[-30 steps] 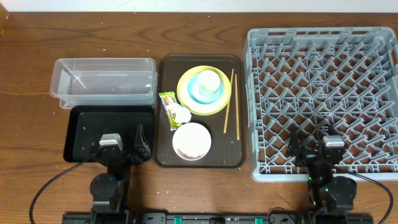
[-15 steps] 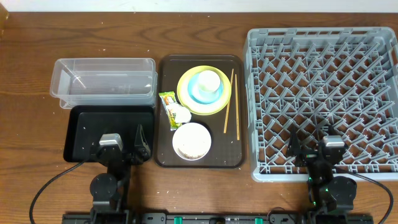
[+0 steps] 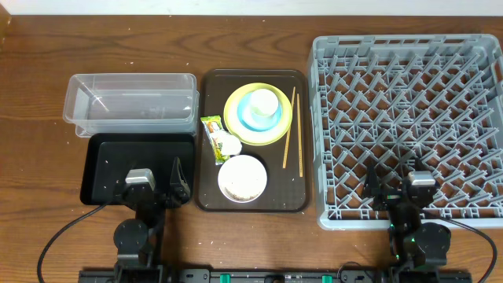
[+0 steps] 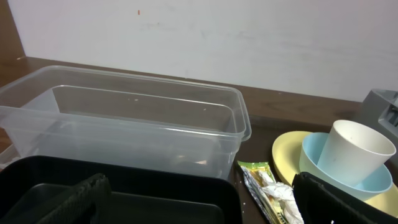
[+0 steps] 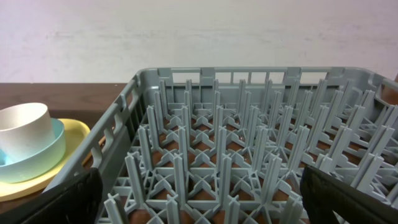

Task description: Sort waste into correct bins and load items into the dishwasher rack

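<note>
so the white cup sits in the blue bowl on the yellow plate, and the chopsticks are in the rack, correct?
Not quite. The chopsticks lie on the brown tray, just right of the yellow plate, not in the rack; the overhead view shows it. The rest holds: the white cup sits in the blue bowl on that plate.

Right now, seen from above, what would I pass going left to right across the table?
From the left: clear plastic tub → snack wrapper → yellow plate → chopsticks → grey dish rack.
</note>
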